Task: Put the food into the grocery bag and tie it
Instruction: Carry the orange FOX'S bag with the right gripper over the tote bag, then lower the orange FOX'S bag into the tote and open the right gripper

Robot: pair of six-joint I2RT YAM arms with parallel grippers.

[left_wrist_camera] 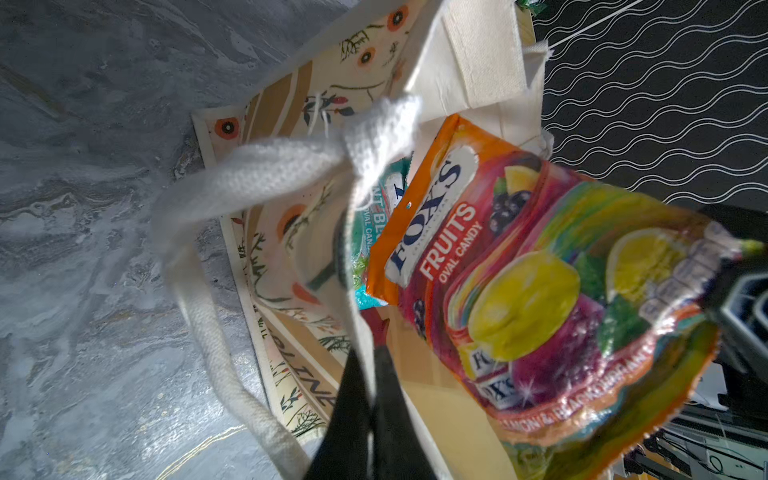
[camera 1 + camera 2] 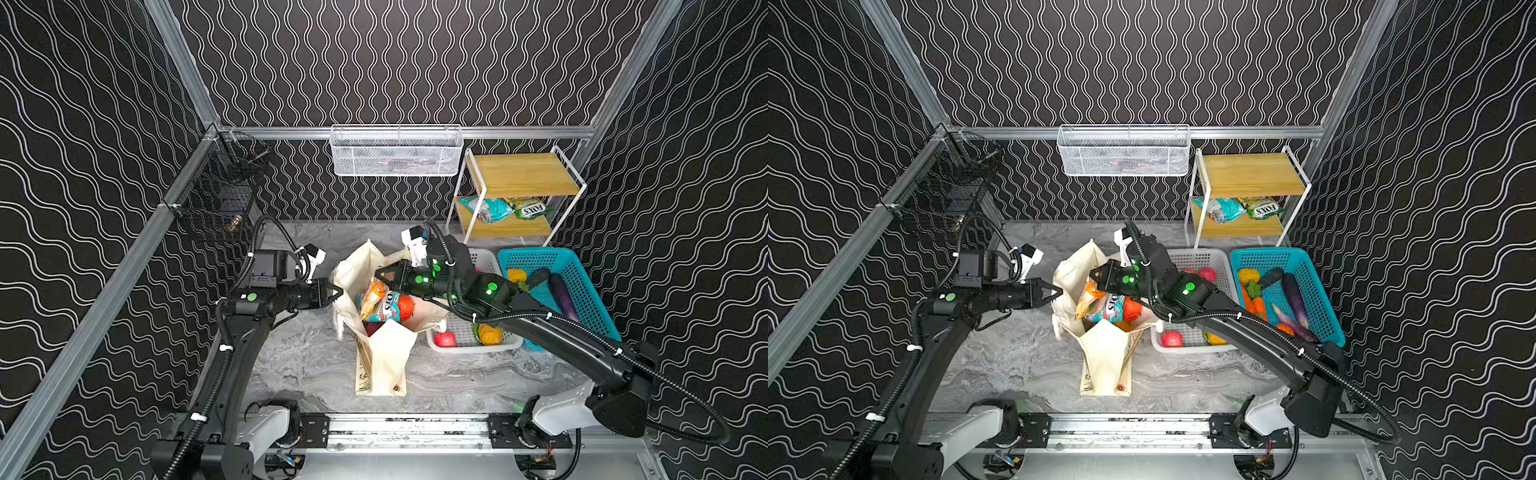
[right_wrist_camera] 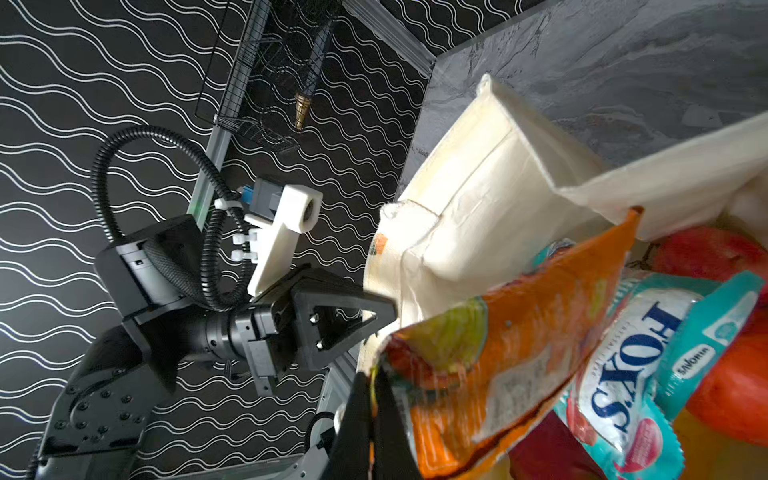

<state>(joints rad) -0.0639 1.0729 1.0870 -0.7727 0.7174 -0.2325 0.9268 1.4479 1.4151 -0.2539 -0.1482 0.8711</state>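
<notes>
Right wrist view: the orange packet (image 3: 519, 332) is pinched by the right gripper (image 3: 372, 386) over the mid-counter bag (image 3: 478, 187), rim clamped by the left gripper (image 3: 380, 311); released early, it could be spilled outside.

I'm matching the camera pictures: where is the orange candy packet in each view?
In a top view: orange candy packet, centre, poking out of the cream bag.
In a top view: just left of centre.
Left wrist: fills the right half.
Right wrist: lower middle.
Shared landmark: the cream bag.
</notes>
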